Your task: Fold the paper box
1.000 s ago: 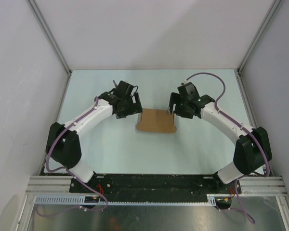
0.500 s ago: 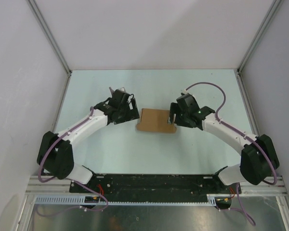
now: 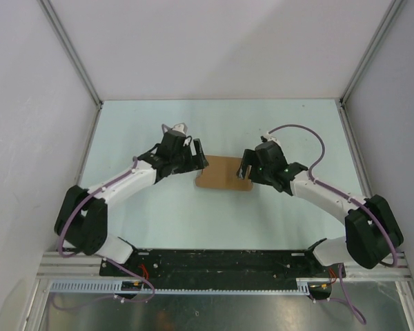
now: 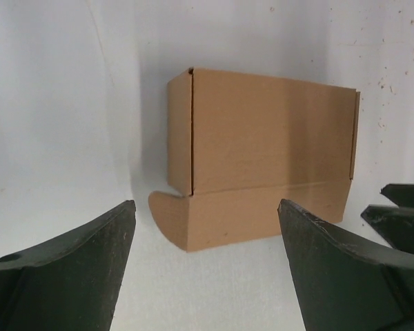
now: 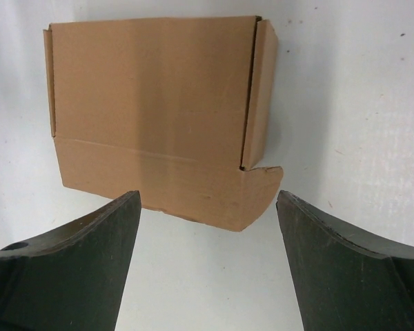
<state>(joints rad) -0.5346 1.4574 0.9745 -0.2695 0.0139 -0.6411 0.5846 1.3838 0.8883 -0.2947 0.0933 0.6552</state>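
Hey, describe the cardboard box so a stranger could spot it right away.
Look at the middle of the pale table. The paper box sits there between the left tool and the right tool. It is the only brown thing, with rounded flaps sticking out.

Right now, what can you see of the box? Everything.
The box is plain brown cardboard with no print, lying on the pale table near its middle. It looks like a rectangle with narrow flaps folded in along both short edges. A lengthwise crease sets off the near strip, which ends in a rounded tab at each corner. It sits between the left gripper and right gripper. Both are open and neither holds it.
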